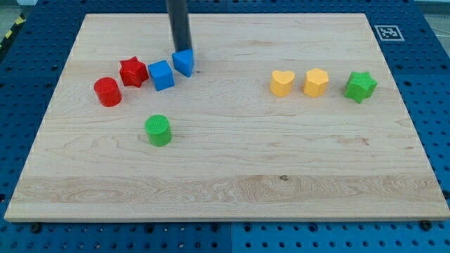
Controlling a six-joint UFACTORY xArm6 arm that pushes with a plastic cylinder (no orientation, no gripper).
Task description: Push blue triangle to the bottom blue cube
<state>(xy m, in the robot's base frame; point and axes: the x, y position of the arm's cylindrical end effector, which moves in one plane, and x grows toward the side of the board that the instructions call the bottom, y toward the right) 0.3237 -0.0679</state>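
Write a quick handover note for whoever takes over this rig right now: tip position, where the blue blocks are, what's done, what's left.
My tip sits at the upper edge of the blue triangle, toward the view's top.
The blue cube lies just to the triangle's lower left, almost touching it; a narrow gap may remain.
Done: triangle is nearly beside the cube.
Left: a small nudge toward the view's lower left to close the gap, if there is one.
Nearby: red star and red cylinder further left.

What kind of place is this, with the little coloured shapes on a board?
Probably a robotics lab test bench. A wooden board sits on a blue perforated table, a printed marker tag lies at its corner, and my tip touches the blue triangle from above.
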